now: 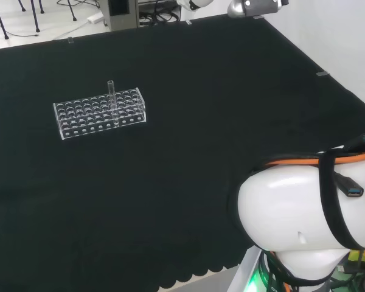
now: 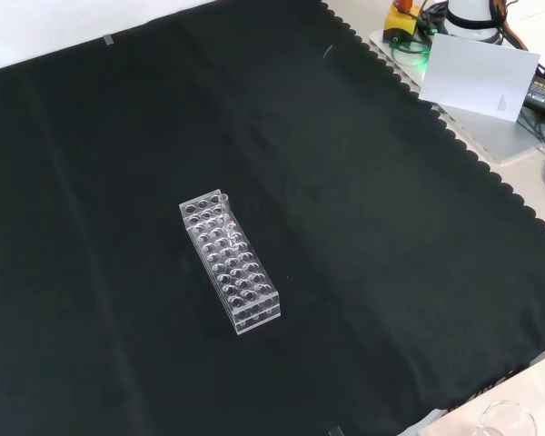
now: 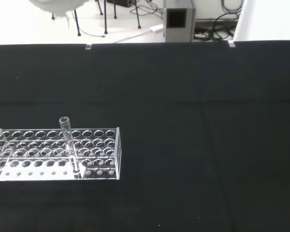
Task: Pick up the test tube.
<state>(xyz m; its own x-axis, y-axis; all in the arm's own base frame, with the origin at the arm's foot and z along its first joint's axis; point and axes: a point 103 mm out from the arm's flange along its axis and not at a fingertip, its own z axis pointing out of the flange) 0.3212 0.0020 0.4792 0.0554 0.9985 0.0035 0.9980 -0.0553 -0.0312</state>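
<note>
1. So, nearest in the head view is the arm's big white rounded link (image 1: pixel 298 213) with black straps and an orange cable, low on the right.
2. No bit of the hand (image 3: pixel 58 6) shows in the wrist view; can't tell how open its fingers are or whether it's got hold of anything.
3. Farther out, a clear plastic rack with rows of round holes (image 1: pixel 99 113) rests on the black cloth (image 1: pixel 201 109), well apart from the link.
4. One slim clear glass test tube (image 1: pixel 111 94) stands upright in that rack, poking above the top, toward its near side in the head view.
</note>
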